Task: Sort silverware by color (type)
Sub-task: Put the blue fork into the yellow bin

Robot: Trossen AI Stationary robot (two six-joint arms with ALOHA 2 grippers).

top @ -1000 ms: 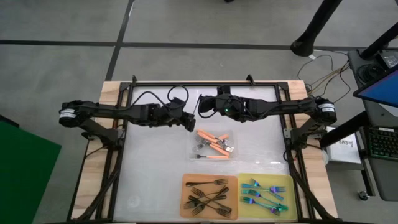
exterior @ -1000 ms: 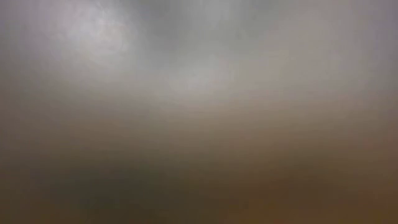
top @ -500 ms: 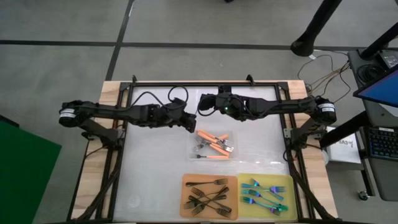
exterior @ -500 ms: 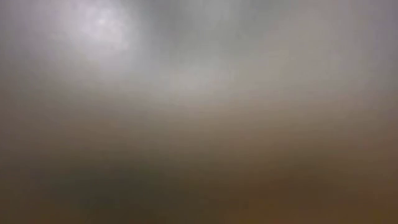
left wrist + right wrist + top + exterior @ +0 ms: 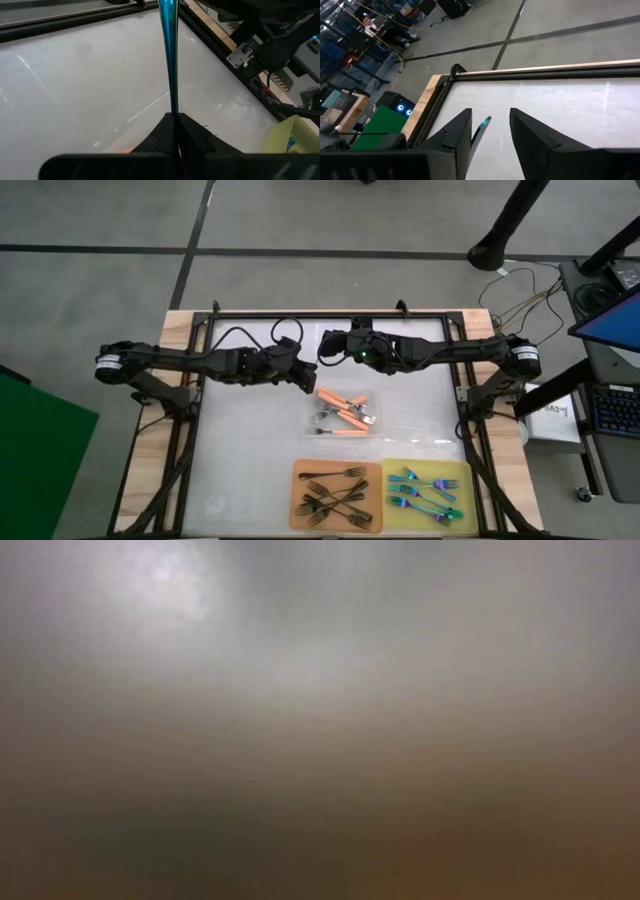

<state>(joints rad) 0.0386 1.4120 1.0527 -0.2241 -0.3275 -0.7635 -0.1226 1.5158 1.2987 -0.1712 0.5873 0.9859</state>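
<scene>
Your left gripper (image 5: 175, 131) sits over the far middle of the white table (image 5: 250, 440), fingers pressed together on the handle of an iridescent fork (image 5: 169, 50); in the left wrist view its teal-blue shaft rises straight out from between the closed tips. Your right gripper (image 5: 490, 131) faces it from the other side, just beside it near the table's centre line, with its fingers (image 5: 532, 137) spread apart and the teal fork's shaft between them, close by the left finger, and you cannot tell from that view whether it touches anything. In the high view the two grippers meet above the clear tray (image 5: 312, 402), which holds the orange-handled forks (image 5: 345, 408) in a loose pile. Nearer the front edge the orange mat (image 5: 297, 472) carries the black forks (image 5: 335, 498), crossed over each other, and just beside it the yellow mat (image 5: 465, 470) carries the other iridescent forks (image 5: 425, 495). The two mats lie side by side, close together, well apart from the grippers. The low view shows only a blur of grey and brown, so you can read nothing from it
</scene>
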